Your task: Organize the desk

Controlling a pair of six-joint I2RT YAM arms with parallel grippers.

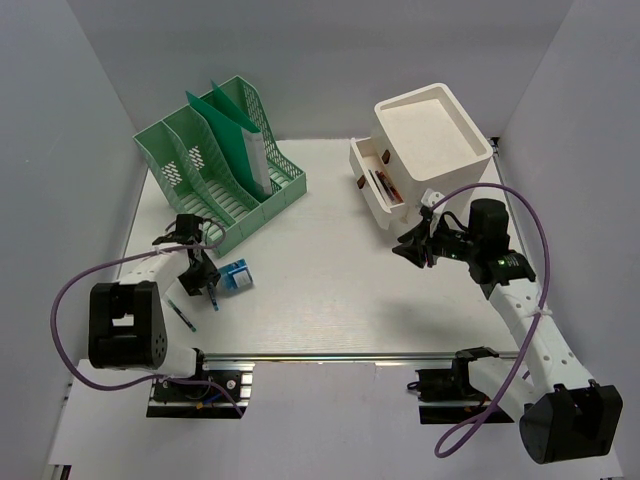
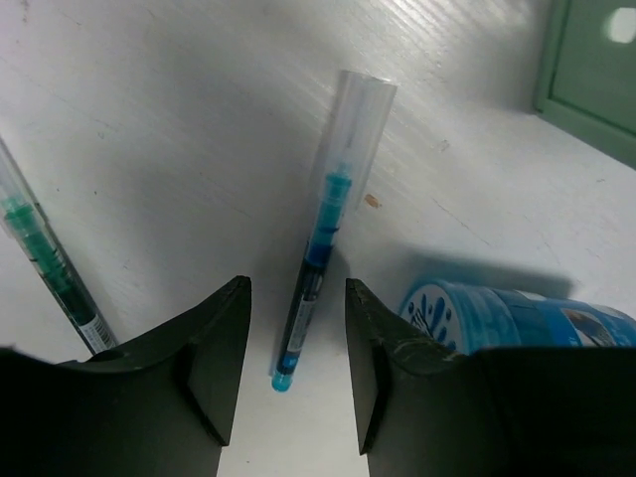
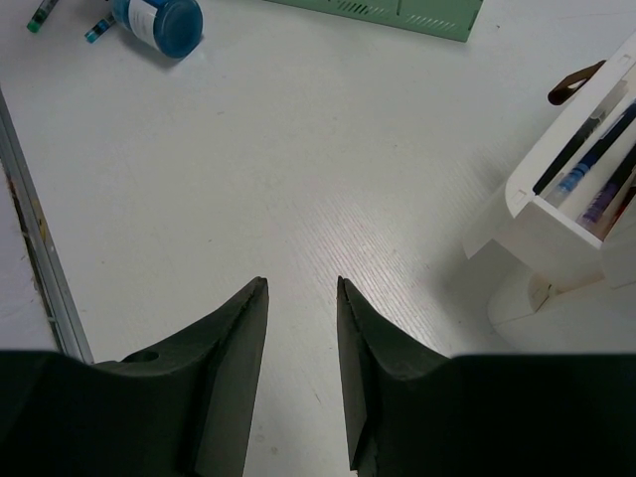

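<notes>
Two pens lie on the desk (image 1: 340,300), the white tabletop walled in pale grey, near its left front. The left gripper (image 2: 295,323) stands low over the blue-ink pen (image 2: 323,243), its jaws partly open and straddling the pen's rear end, with a sliver of bare desk on each side, so nothing is gripped. The green-ink pen (image 2: 45,263) lies well to one side of those fingers, and a blue jar (image 2: 507,318) lies on its side just beside the other. Behind them stands a green file organiser (image 1: 220,165). The right gripper (image 3: 301,298) hangs over bare desk, its jaws parted by a narrow gap and empty. Close by it, the open drawer (image 3: 556,214) of the white drawer box (image 1: 430,130) holds several pens.
</notes>
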